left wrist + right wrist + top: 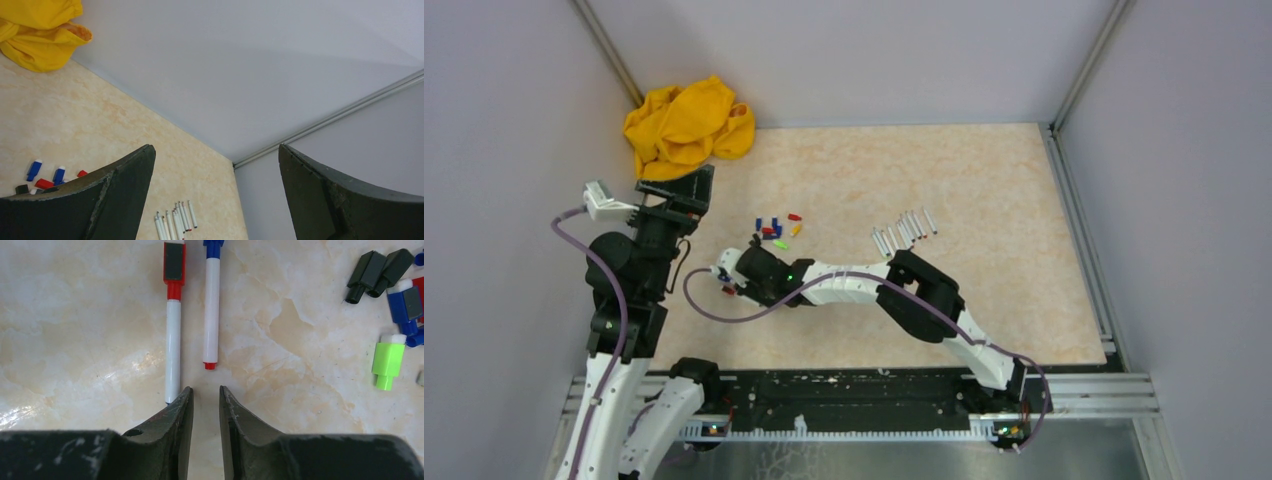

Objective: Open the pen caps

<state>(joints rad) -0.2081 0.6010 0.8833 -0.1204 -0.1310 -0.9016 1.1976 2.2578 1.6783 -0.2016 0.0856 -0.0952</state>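
Observation:
In the right wrist view, two capped pens lie side by side on the table. One has a red cap [174, 270] and the other a blue cap [213, 247]; both have white barrels. My right gripper [206, 390] hovers just short of their near ends, its jaws a narrow gap apart with nothing between them. Its left fingertip overlaps the tip of the red-capped pen. Loose caps lie to the right: two black [372, 269], a blue [404, 304] and a green [388, 362]. My left gripper [215, 155] is raised at the left, wide open and empty.
From above, a row of several uncapped white barrels [904, 230] lies right of the loose cap pile [774, 228]. A crumpled yellow cloth [686, 125] fills the back left corner. Grey walls enclose the table on three sides.

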